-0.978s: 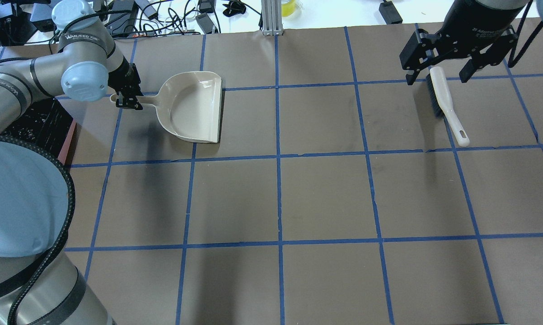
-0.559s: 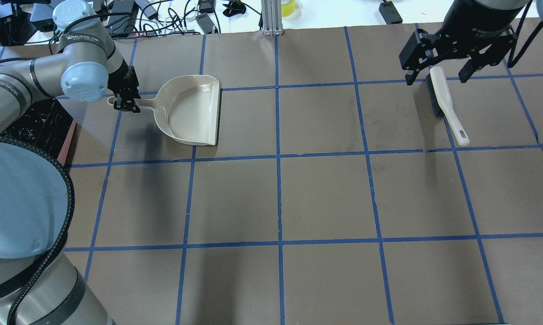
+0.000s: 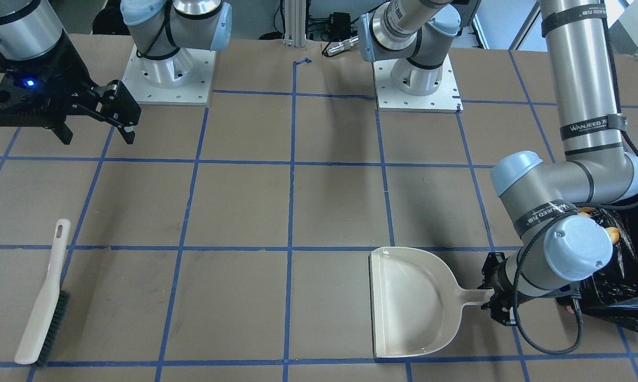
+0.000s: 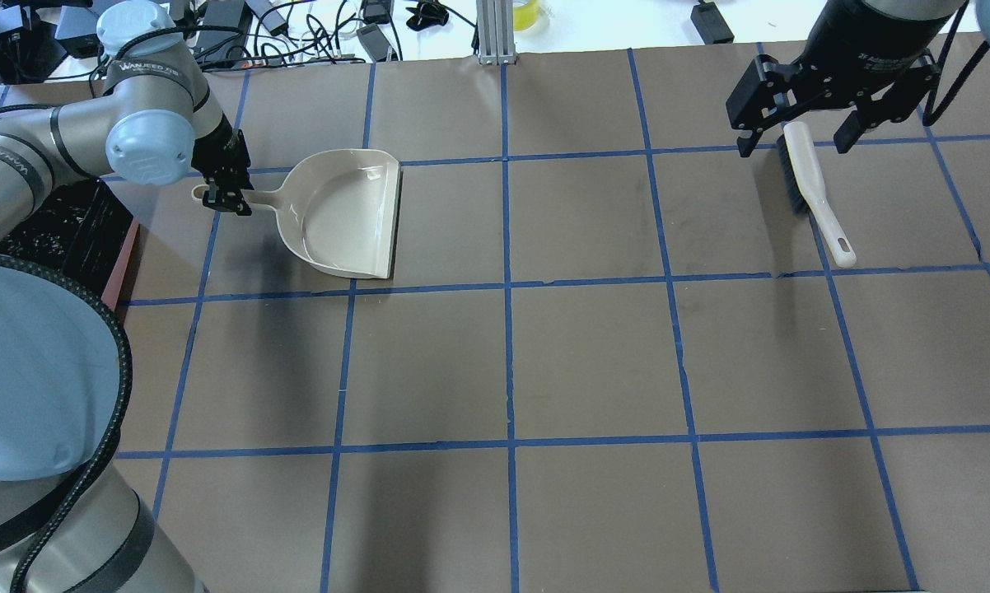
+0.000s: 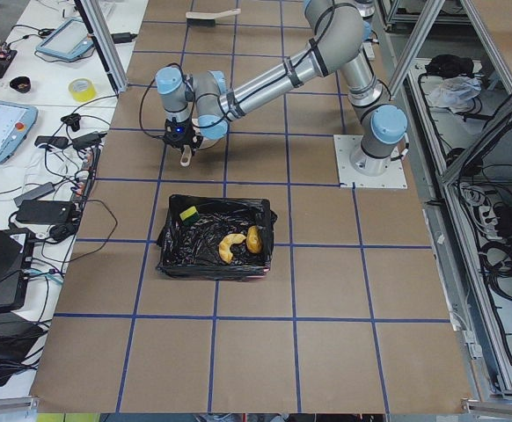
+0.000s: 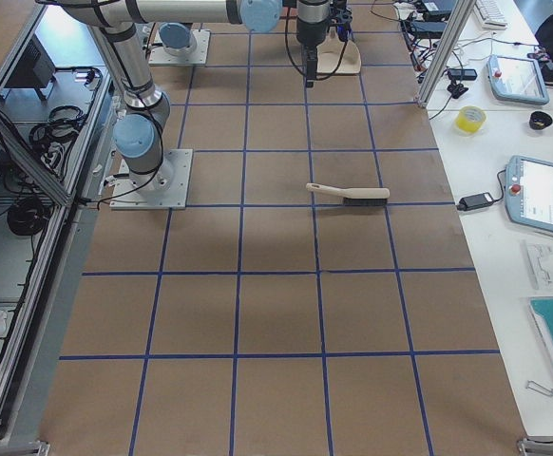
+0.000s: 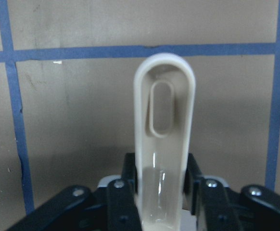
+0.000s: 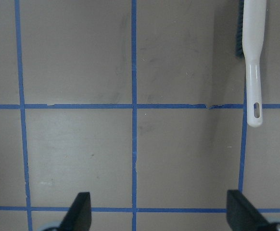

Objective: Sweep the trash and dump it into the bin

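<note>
The bin point(image 5: 172, 255), a tub lined with a black bag, holds the trash: a golden lump point(image 5: 254, 239), a cream crescent point(image 5: 230, 248) and a yellow-green block point(image 5: 186, 214). The bin also shows at the overhead view's left edge point(image 4: 75, 239) and in the front view point(image 3: 624, 286). My left gripper point(image 4: 227, 198) point(image 3: 497, 302) point(image 7: 161, 192) is shut on the handle of the empty beige dustpan point(image 4: 347, 218) point(image 3: 409, 302), just right of the bin. My right gripper point(image 4: 800, 136) point(image 3: 96, 132) point(image 8: 160, 214) is open and empty, raised above the brush point(image 4: 812, 189) point(image 3: 43, 302) point(image 8: 253, 57).
The brush lies flat on the brown gridded table at the far right point(image 6: 348, 193). Cables and devices crowd the table's far edge point(image 4: 297, 29). The arm bases point(image 3: 414, 79) stand at the robot's side.
My left gripper has shifted the dustpan slightly towards the robot and the bin, turning it a little. The right gripper has stayed open above the brush.
</note>
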